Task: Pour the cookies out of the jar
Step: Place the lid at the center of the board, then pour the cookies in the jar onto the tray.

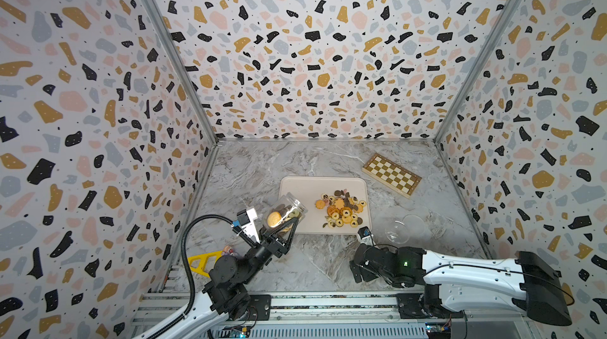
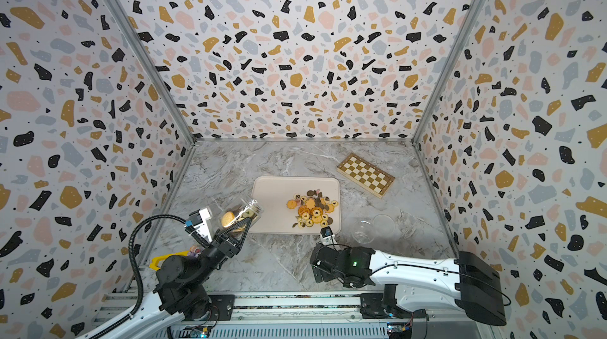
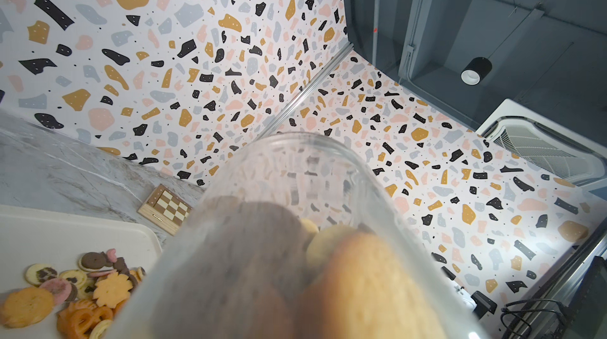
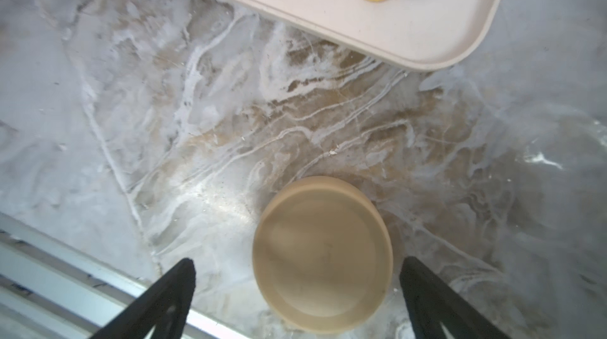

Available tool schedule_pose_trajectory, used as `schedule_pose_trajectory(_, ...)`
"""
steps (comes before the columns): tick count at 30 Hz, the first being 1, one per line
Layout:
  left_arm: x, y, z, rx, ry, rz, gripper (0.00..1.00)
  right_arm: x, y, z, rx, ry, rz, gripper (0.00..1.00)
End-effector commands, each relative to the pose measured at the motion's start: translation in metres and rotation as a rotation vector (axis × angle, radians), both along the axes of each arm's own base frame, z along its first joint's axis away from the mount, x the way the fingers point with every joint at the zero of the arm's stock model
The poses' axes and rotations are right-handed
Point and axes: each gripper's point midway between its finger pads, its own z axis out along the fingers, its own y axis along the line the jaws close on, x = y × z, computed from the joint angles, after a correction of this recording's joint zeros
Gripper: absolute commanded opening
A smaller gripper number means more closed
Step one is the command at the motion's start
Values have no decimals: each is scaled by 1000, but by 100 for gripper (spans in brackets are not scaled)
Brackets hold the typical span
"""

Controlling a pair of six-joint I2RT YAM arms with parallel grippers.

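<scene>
Most of the cookies (image 1: 343, 211) (golden, dark brown and a few pink, in round, ring and flower shapes) are heaped on the right half of the beige tray (image 1: 302, 189), while a few are seen inside the clear jar (image 1: 292, 204), which is held tilted over the tray's near left corner.

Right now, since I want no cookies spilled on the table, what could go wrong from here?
The clear plastic jar, gripped by the left gripper, hangs over the cream tray's left edge with assorted cookies inside; tipped here, some might land on the marble table. The tan round lid lies between the open right gripper's fingers; a careless move could knock it.
</scene>
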Motion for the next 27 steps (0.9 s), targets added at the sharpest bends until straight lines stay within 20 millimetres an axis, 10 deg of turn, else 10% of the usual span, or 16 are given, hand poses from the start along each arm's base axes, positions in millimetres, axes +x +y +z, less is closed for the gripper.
schedule_pose_trajectory(1, -4, 12, 23, -45, -93, 44, 0, 1, 4, 42, 54, -34, 10, 99)
schedule_pose_trajectory(9, 18, 19, -32, 44, -18, 150, 0, 9, -7, 130, 170, -128, -40, 99)
schedule_pose_trajectory(27, 62, 36, -78, 336, 116, 351, 0, 5, -15, 197, 368, -158, -58, 99)
